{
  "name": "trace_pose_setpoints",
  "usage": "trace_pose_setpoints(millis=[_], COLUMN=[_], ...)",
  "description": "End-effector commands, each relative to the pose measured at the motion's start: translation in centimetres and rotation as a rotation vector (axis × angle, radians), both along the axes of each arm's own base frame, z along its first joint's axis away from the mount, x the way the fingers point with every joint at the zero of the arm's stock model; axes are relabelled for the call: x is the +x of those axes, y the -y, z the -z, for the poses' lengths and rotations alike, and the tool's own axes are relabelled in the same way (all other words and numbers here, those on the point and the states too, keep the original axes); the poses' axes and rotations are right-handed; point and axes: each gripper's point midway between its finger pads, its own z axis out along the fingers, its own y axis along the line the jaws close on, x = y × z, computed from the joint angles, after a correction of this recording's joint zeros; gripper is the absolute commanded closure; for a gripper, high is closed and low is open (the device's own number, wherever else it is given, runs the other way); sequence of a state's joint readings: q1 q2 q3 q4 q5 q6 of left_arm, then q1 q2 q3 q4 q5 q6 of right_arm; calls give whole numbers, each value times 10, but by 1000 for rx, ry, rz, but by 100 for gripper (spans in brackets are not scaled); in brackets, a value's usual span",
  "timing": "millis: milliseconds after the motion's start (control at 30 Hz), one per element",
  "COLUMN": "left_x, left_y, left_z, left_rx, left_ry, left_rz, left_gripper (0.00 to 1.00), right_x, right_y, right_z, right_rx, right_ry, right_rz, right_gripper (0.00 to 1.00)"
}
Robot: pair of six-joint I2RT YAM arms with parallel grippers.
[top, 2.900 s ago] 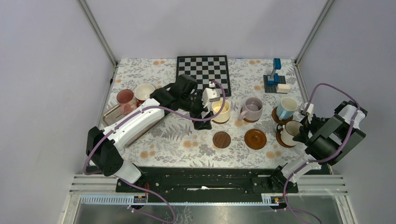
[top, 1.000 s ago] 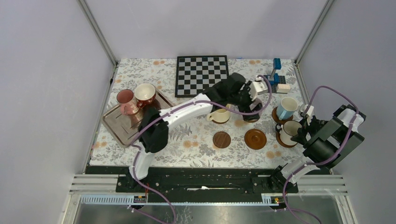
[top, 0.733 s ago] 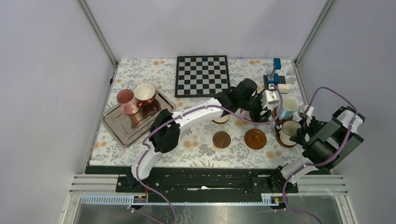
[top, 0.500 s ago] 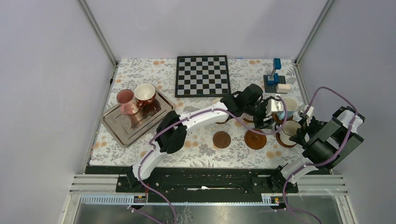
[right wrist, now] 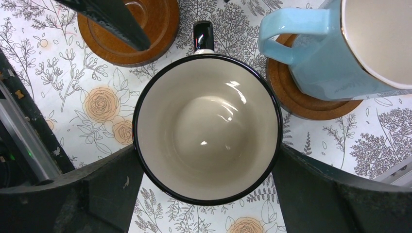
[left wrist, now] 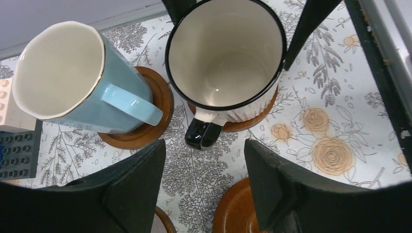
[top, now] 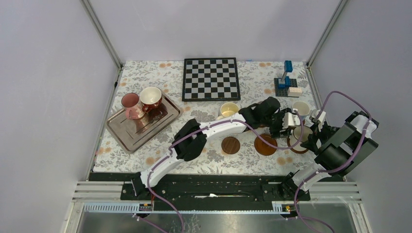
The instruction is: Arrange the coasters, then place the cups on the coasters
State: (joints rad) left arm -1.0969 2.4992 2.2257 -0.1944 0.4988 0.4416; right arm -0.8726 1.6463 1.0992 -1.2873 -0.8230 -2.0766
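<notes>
L arm has swung off the yellow mug (top: 229, 109) over to the R side. L gripper (left wrist: 203, 162) has narrowed: fingers part-open, nothing btwn them. White mug (left wrist: 226, 53) stands just past its tips, handle toward them, blue mug (left wrist: 63, 77) beside. R gripper (right wrist: 206, 162) fingers are wide apart, flanking that rim, contact unclear. Prob. yellow mug's released, next pick pending. Top view shows white mug btwn the grippers; L wrist cam shows its coaster (left wrist: 243, 125).

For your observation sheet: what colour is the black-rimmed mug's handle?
The handle is glossy black, clearest in the left wrist view.
</notes>
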Motion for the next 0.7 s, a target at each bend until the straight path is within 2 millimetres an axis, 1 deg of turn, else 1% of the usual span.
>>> trace_pose_setpoints(millis=[0,67,333,500,600,667], left_x=[17,19,10,7,9,11], left_y=[18,20,25,29,30,30], left_z=[-33,-31,-19,-20,-19,-18], left_rx=[-122,-129,-128,-143,-141,-142], left_ry=[88,91,52,53,57,60], left_rz=[-29,-33,2,7,-4,-13], left_gripper=[34,35,43,54,57,61], right_x=[17,17,17,16,16,17], right_y=[1,1,4,1,-1,-2], right_z=[-7,-7,-5,-7,-10,-13], right_rx=[-204,-204,-206,-191,-180,-171], right_ry=[373,373,363,362,366,369], right_rz=[-372,-372,-376,-373,-370,-365], right_gripper=[0,0,0,1,0,0])
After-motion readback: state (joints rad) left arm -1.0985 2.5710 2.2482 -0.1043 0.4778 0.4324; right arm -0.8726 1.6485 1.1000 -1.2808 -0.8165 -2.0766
